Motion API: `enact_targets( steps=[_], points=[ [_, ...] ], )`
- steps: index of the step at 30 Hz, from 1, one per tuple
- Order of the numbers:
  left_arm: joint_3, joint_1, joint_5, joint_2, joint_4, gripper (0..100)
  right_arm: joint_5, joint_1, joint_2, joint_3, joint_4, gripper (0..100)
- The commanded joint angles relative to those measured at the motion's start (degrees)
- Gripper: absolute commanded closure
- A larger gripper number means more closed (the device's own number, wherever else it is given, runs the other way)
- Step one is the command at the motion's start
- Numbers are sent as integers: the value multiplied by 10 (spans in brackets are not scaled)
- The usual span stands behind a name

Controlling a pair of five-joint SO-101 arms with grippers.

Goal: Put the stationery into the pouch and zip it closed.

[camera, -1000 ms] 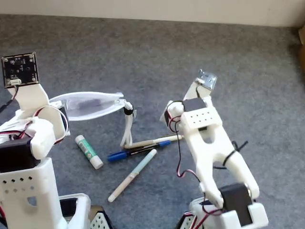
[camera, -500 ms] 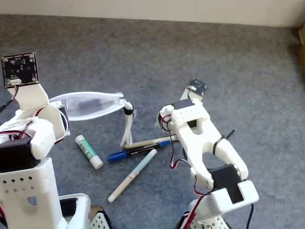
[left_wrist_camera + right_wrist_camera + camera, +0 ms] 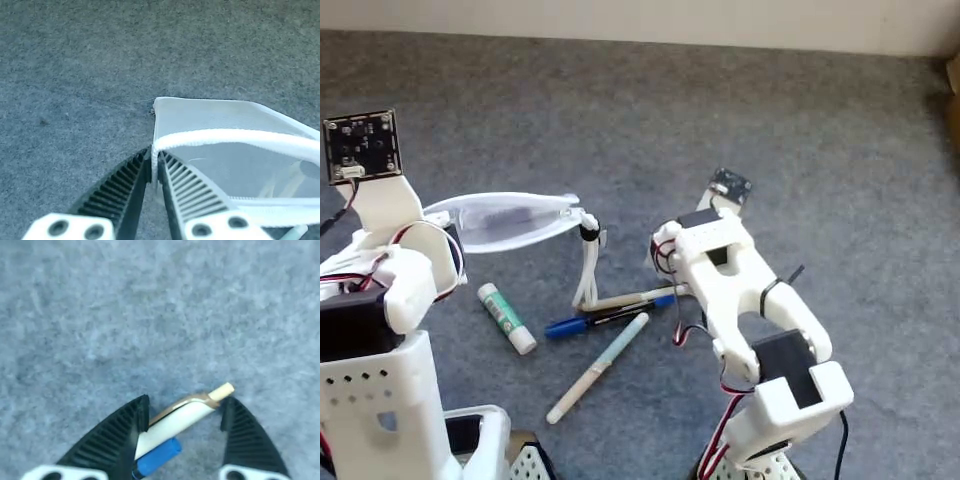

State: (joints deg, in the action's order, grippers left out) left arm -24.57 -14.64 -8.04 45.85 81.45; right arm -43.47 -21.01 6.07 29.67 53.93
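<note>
From my station, what I see besides the job is the counter [image 3: 840, 130], covered in a grey, short-piled, carpet-like fabric with a mottled, slightly fuzzy texture. The covering runs across the whole width, and both wrist cameras show the same speckled grey weave up close. Along the counter's far edge runs a pale, cream-coloured band [image 3: 620, 18], flat and plain. At the far right corner a small brown thing [image 3: 954, 95] pokes in; I cannot tell what it is.
</note>
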Motion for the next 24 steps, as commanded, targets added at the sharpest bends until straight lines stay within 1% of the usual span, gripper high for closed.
enact_targets(
  steps=[1, 4, 6, 12, 24],
  points=[
    [-14, -10, -5, -21, -6, 992, -8, -7, 15, -4, -9, 909],
    [-15, -10, -5, -21, -6, 992, -8, 6, 12, -4, -9, 971],
    [-15, -10, -5, -21, -6, 992, -5, 14, 11, -5, -8, 985],
    [-15, -10, -5, -21, -6, 992, -4, 18, -15, -6, -7, 990],
    [-15, -10, -5, -21, -6, 992, -3, 17, -195, 0, -7, 990]
  ],
)
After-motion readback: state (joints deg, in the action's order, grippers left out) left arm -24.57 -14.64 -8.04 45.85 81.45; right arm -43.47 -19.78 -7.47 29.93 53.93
